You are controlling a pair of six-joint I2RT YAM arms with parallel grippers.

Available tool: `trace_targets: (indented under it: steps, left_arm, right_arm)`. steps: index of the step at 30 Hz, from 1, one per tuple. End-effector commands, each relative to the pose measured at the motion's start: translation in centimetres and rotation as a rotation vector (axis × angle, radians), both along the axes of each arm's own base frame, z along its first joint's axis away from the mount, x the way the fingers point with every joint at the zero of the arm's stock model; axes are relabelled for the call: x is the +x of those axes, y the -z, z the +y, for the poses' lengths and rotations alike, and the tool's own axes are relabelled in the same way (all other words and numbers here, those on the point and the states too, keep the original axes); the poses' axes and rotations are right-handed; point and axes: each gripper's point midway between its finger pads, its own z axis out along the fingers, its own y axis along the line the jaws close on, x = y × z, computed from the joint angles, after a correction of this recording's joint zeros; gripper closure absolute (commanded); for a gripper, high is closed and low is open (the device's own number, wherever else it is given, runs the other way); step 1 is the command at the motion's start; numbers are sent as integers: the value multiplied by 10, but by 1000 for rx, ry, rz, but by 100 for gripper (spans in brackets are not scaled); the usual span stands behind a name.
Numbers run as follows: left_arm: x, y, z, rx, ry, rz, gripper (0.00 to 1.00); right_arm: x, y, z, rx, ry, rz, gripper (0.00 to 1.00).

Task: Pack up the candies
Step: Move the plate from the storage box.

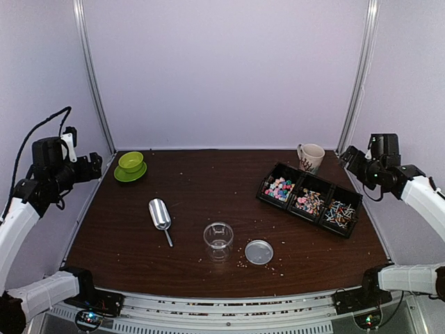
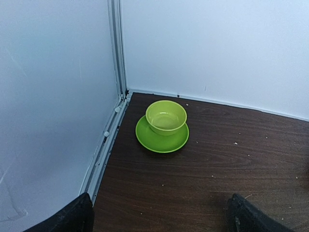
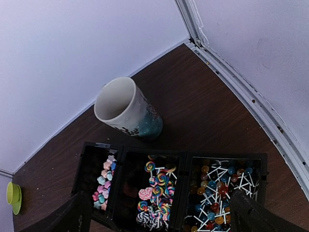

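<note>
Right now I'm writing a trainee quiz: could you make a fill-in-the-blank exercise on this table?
The black plastic tray has ____ compartments.
The shiny metal scoop lies to the ____ of the clear plastic cup.
The white ceramic mug stands ____.
Missing: three; left; upright.

Left arm (image 1: 21, 216), right arm (image 1: 423, 195) raised at outer sides, elbows bent; both jaws wide apart, empty
</note>
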Motion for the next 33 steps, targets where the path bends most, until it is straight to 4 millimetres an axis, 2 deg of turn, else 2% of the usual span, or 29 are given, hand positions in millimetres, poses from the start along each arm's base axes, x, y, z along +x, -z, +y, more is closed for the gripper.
trace_targets:
  steps: [1, 5, 10, 18, 25, 33]
  left_arm:
    - [6, -23, 0, -1, 8, -67, 2]
    - [8, -20, -2, -5, 16, -57, 2]
    - [9, -18, -2, -8, 16, -48, 2]
    - [10, -17, -3, -10, 18, -44, 2]
    - [9, -18, -2, -7, 15, -47, 2]
    - [10, -17, -2, -8, 16, -46, 2]
  right_arm:
    - [8, 22, -9, -46, 64, 48, 0]
    - [19, 42, -8, -96, 77, 102, 0]
    - [32, 65, -1, -101, 68, 146, 6]
    - [53, 103, 27, -78, -18, 245, 17]
    - [54, 129, 36, -85, -35, 306, 19]
    - [48, 148, 46, -114, -80, 360, 28]
